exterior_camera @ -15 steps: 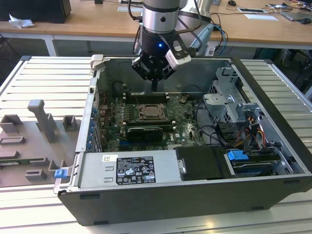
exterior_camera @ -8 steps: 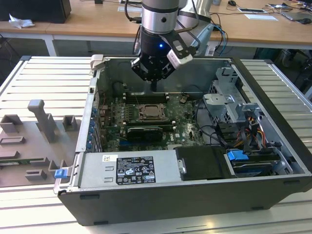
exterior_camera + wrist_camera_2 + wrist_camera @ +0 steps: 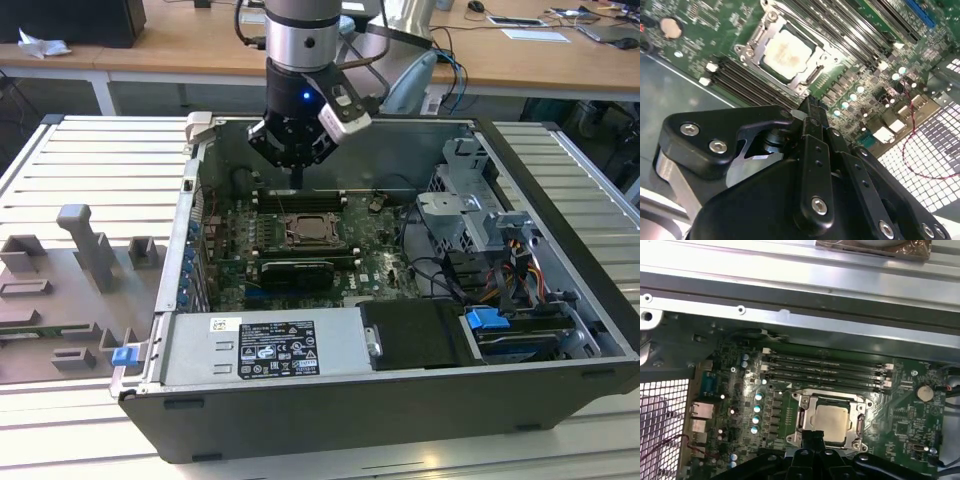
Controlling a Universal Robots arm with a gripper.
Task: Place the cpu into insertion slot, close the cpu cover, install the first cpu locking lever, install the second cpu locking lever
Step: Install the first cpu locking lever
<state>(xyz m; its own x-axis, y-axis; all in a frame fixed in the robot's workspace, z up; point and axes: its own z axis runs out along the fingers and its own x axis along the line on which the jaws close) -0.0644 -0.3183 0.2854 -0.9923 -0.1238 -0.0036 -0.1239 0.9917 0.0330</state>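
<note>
Gripper [image 3: 297, 185] pinched narrow, fingers pressed together, nothing held between them. Hanging on the arm [image 3: 300, 40] just beside the socket [image 3: 830, 422], raised clear of it, no contact seen. In both wrist views, black finger tip close to one edge of the socket. Inside the socket, the chip [image 3: 787, 54], pale top face up, lying flat. Down over the chip, the cover [image 3: 754, 49], grey frame all round the socket with the chip showing through its cut-out middle. Along two opposite sides of the socket, rows of long dark memory slots [image 3: 825, 372]. All round the socket, green board [image 3: 905, 425]. Well apart from the socket, a round coin battery [image 3: 925, 392] on the board. Farther still from the socket, the walls of the open computer case [image 3: 330, 420].
</note>
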